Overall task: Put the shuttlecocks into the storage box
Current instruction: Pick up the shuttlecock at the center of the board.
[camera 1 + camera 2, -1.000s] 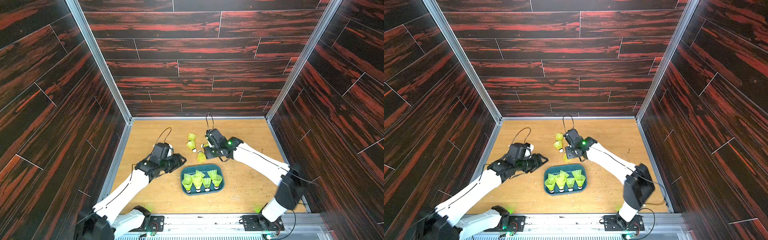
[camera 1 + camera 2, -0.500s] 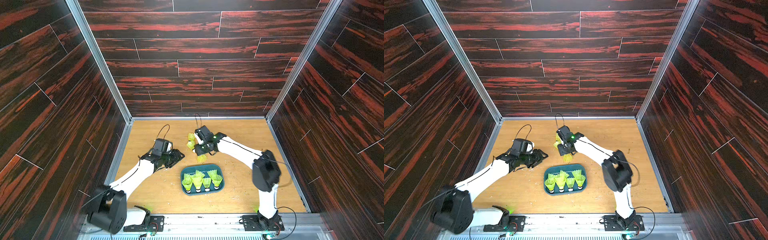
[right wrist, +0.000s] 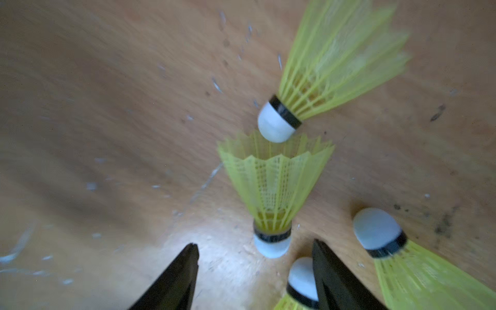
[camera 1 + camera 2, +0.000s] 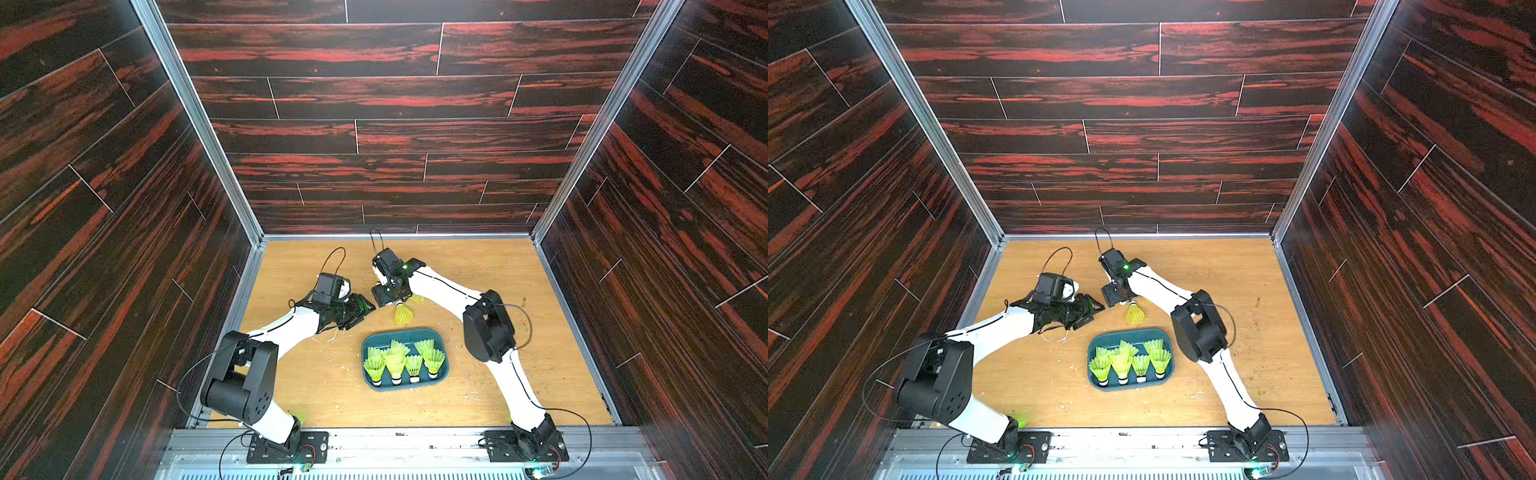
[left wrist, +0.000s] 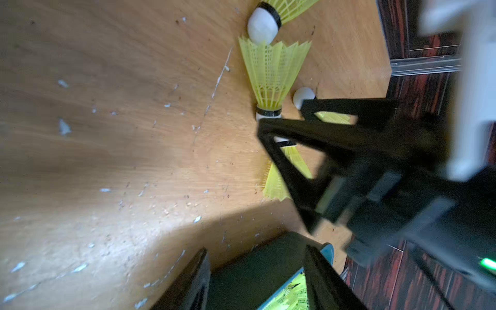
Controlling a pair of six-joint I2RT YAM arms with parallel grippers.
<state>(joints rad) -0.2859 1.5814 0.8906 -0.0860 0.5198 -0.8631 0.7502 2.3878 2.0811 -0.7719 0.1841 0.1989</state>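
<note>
Right hand (image 3: 255,244) jaws apart, nothing held. Shuttlecock (image 3: 273,182) lies on bench (image 3: 107,134) just ahead of fingertips (image 3: 185,268), cork end nearest. Light, flimsy skirt easily crushed, so prob best gripped at cork.

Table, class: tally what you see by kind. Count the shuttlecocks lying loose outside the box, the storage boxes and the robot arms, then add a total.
Loose shuttlecocks: 4
Storage box: 1
Robot arms: 2
Total: 7
</note>
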